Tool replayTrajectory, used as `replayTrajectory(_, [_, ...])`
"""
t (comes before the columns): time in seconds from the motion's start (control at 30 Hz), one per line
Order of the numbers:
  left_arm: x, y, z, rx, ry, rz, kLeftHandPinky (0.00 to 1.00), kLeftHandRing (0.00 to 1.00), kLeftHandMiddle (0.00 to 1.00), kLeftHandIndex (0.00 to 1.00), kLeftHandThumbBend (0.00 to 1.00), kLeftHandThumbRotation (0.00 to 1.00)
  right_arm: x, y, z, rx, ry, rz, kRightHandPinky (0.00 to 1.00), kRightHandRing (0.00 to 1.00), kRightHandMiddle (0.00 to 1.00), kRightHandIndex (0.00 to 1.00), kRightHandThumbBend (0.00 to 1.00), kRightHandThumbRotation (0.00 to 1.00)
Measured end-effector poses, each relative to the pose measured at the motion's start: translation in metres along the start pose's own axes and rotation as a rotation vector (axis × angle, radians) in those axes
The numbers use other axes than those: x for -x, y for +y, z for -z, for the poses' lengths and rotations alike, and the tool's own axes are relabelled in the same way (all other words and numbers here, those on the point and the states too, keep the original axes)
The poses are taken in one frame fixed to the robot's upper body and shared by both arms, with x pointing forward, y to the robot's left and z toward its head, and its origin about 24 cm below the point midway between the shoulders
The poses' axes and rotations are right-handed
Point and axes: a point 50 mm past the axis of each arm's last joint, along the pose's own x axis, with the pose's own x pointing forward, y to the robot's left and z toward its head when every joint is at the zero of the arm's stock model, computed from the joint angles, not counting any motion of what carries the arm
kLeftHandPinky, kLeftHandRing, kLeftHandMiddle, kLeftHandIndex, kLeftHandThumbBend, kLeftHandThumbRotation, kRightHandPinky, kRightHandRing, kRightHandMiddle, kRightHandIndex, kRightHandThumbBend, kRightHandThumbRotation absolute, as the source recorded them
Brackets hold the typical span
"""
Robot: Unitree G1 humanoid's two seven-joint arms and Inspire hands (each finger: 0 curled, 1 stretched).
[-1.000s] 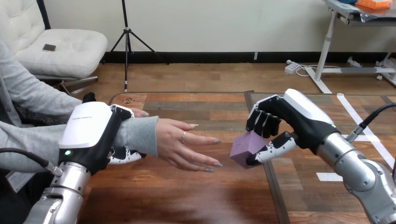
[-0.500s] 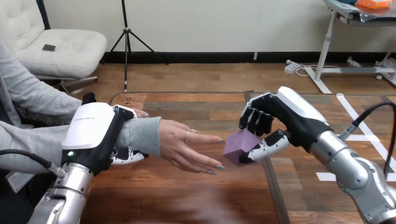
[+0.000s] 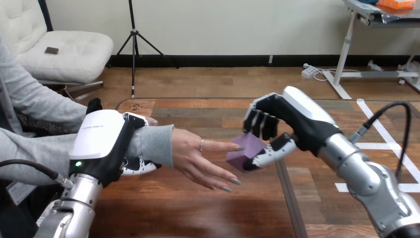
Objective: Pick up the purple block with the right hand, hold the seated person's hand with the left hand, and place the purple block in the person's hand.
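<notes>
The right hand [image 3: 297, 126] sits right of the frame's centre, its silver forearm running in from the lower right corner. It is closed in a pinch. The fingers [image 3: 262, 121] curl down over the top of the purple block [image 3: 243, 151], and the thumb [image 3: 267, 154] presses in from below and to the right. The block hangs tilted above the wooden table [image 3: 198, 213], close to the middle of the frame, with one corner pointing down and to the left.

Just left of the block is the person's hand [image 3: 195, 157]. Its fingers are straight and fanned, pointing right. The topmost fingertip reaches the block's upper left face and looks to be touching it. The lower fingertips end below the block and to its left, clear of it. Those outstretched fingers lie between the block and the person's palm. The palm faces down.

At the left of the frame, the left hand [image 3: 101, 141] is clamped on the person's wrist [image 3: 151, 144], which is covered by a grey sleeve [image 3: 29, 148]. The white back of the hand faces the camera. Fingers wrap over the top of the sleeve and more show beneath it, so the wrist is enclosed.

On the table, a dark seam [image 3: 287, 198] runs from under the right hand to the bottom edge. White tape strips [image 3: 384, 146] lie at the far right, behind the right forearm.
</notes>
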Motion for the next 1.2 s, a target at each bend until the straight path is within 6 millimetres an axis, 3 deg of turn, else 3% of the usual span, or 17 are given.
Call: replayTrajectory(1.2, [-0.001,-0.004,-0.004,0.020,-0.004,0.007,0.18,0.23,0.28,0.29,0.74,0.00,-0.017,0.021,-0.023,-0.033,-0.082,-0.055,0.31,0.32,0.36,0.39,0.89,0.00])
